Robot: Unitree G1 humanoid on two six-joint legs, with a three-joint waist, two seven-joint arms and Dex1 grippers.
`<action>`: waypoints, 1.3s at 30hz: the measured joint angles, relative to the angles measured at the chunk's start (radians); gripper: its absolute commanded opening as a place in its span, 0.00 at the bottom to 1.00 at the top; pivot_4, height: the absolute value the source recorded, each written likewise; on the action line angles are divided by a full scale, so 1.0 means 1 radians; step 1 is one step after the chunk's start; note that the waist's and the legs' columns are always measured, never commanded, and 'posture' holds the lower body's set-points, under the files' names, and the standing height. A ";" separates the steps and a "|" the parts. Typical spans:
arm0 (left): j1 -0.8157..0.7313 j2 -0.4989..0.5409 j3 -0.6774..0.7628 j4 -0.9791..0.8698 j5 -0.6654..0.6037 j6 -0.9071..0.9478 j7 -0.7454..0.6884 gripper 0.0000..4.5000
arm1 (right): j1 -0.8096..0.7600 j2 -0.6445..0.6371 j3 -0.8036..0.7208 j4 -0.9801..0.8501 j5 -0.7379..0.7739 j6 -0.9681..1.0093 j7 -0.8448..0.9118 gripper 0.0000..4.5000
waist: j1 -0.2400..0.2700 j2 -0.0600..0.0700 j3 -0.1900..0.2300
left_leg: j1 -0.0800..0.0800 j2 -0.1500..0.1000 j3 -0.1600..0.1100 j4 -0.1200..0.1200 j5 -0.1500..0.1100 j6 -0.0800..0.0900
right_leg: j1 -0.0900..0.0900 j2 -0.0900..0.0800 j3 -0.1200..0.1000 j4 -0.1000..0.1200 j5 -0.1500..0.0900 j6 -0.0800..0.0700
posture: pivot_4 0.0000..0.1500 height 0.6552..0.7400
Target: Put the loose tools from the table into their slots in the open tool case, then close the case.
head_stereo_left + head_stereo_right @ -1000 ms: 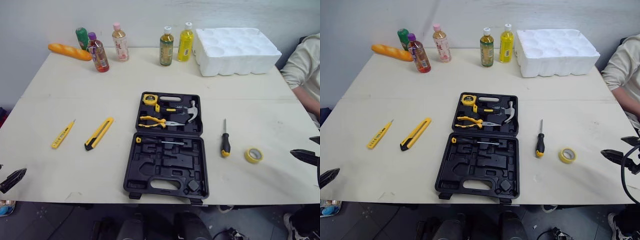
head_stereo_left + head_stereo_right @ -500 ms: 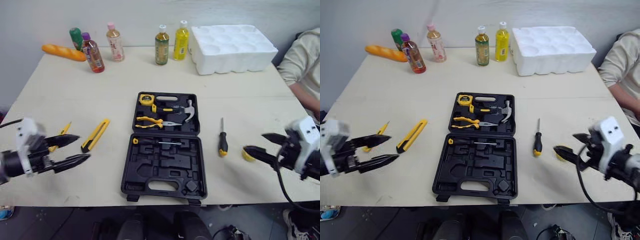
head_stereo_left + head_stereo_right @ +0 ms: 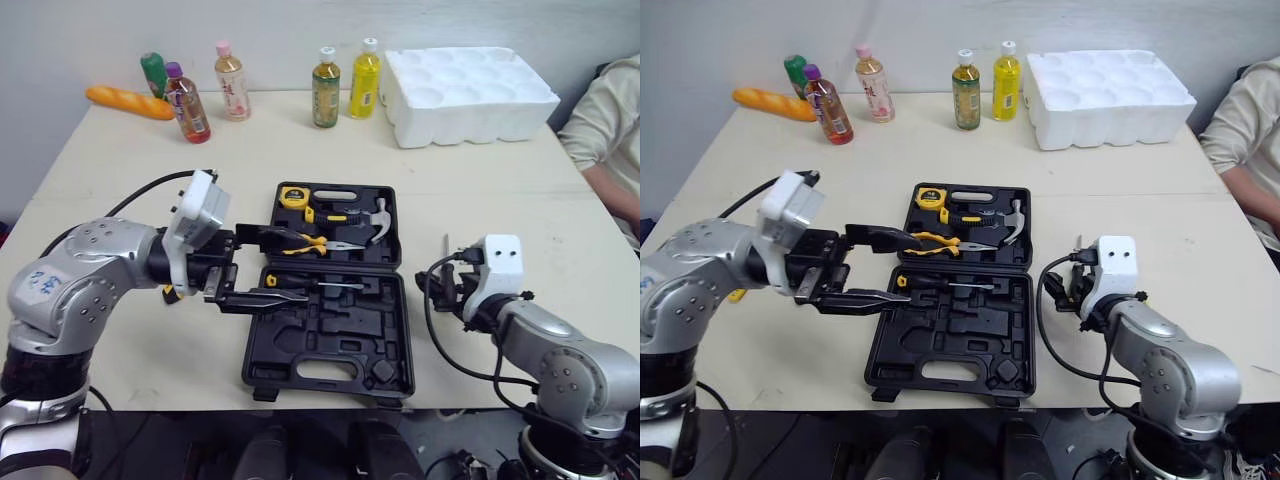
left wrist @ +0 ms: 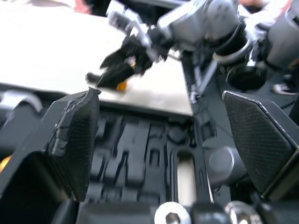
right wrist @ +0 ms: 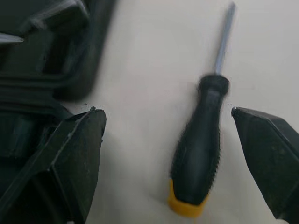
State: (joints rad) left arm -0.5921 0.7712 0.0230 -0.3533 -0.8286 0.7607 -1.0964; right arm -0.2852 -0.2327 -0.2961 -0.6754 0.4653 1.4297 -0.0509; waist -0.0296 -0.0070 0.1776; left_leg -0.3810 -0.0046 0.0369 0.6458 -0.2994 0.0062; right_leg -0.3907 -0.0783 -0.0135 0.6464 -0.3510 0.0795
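Note:
The black tool case (image 3: 262, 345) lies open mid-table. Its lid holds a tape measure (image 3: 299, 197), a hammer (image 3: 381, 220) and yellow pliers (image 3: 312, 243); one screwdriver (image 3: 318, 285) lies in the base. My left gripper (image 3: 305, 270) hovers open over the case's left side near the hinge, nothing between its fingers (image 4: 74, 140). A loose black-and-yellow screwdriver (image 5: 201, 154) lies on the table right of the case. My right gripper (image 3: 447, 290) is open, low over its handle, one finger on each side. A yellow sliver of the utility knife (image 3: 168, 293) peeks from behind my left arm.
Several bottles (image 3: 326, 88) and a bread loaf (image 3: 126, 102) stand along the far edge, with a white foam tray (image 3: 470, 95) at the far right. A person's sleeve (image 3: 605, 125) is at the table's right side.
Both arms have swung in from the table's outer edges. The left gripper moved right over the case; the right gripper moved left and down over the loose screwdriver, covering the yellow tape roll.

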 measured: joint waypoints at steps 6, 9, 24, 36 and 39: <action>-0.064 -0.050 -0.083 0.022 0.048 -0.042 -0.047 1.00 | 0.040 0.052 0.093 0.018 -0.087 -0.059 -0.050 0.88 | -0.002 -0.001 0.000 | -0.003 0.001 0.001 0.003 0.002 -0.001 | -0.005 0.001 0.002 0.007 0.000 0.000 | 1.00 1.00; -0.073 -0.062 -0.088 0.052 0.069 -0.064 -0.063 1.00 | 0.042 0.078 0.091 0.028 -0.103 -0.086 -0.050 0.61 | -0.001 -0.001 0.000 | -0.003 0.001 0.000 0.003 0.002 -0.001 | -0.005 0.001 0.002 0.007 0.000 0.000 | 1.00 1.00; 0.049 0.046 -0.053 0.091 0.143 -0.096 -0.100 1.00 | -0.009 -0.203 0.047 -0.039 0.005 -0.105 0.247 0.24 | -0.006 -0.001 0.000 | -0.004 0.001 -0.001 0.003 0.001 0.001 | -0.005 0.002 0.001 0.007 0.000 0.000 | 1.00 1.00; 0.250 0.199 0.008 0.092 0.288 -0.240 -0.138 1.00 | -0.317 -0.735 0.487 0.143 0.187 -0.336 1.064 0.24 | 0.001 -0.003 0.002 | -0.006 0.001 -0.003 0.004 -0.003 0.009 | -0.003 -0.001 -0.002 -0.002 0.000 0.001 | 1.00 1.00; 0.251 0.185 -0.002 0.089 0.305 -0.247 -0.126 1.00 | -0.396 -0.731 0.623 0.247 0.090 -0.417 1.123 0.24 | 0.002 -0.003 0.002 | -0.006 0.001 -0.003 0.004 -0.003 0.009 | -0.003 -0.002 -0.002 -0.002 0.000 0.001 | 1.00 1.00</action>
State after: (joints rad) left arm -0.3416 0.9557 0.0206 -0.2643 -0.5240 0.5134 -1.2225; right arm -0.6810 -0.9632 0.3272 -0.4281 0.5554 1.0126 1.0725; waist -0.0281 -0.0099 0.1794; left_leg -0.3871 -0.0038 0.0340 0.6499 -0.3022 0.0148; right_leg -0.3942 -0.0799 -0.0156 0.6446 -0.3506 0.0800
